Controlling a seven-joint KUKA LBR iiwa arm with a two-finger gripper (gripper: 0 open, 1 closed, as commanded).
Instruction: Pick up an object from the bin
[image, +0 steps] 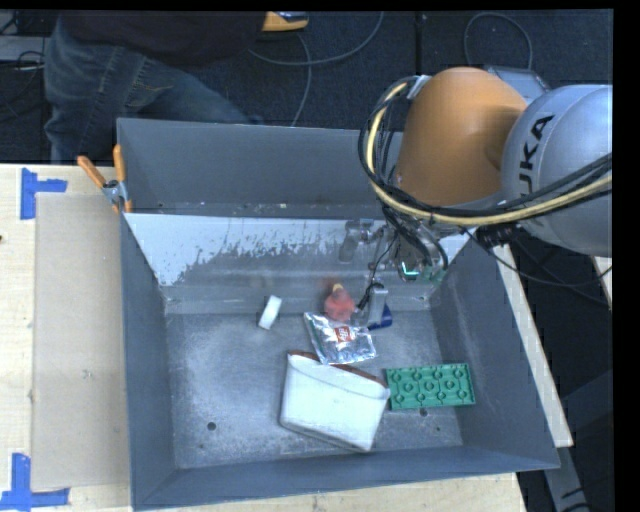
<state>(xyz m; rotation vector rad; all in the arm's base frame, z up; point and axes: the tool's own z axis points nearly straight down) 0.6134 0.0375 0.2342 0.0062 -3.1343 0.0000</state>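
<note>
The gripper (377, 305), open or closed I couldn't tell, hung by a foil packet (340, 340) that looked light and slippery, likely best pinched at its edge.

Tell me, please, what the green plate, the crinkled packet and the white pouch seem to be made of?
The green plate is probably hard plastic: rows of moulded studs, even matte colour. The packet looks like metallised foil or film: silvery, creased, glinting. The white pouch is less clear, paper or soft plastic: dull surface, soft rounded edges.
</note>
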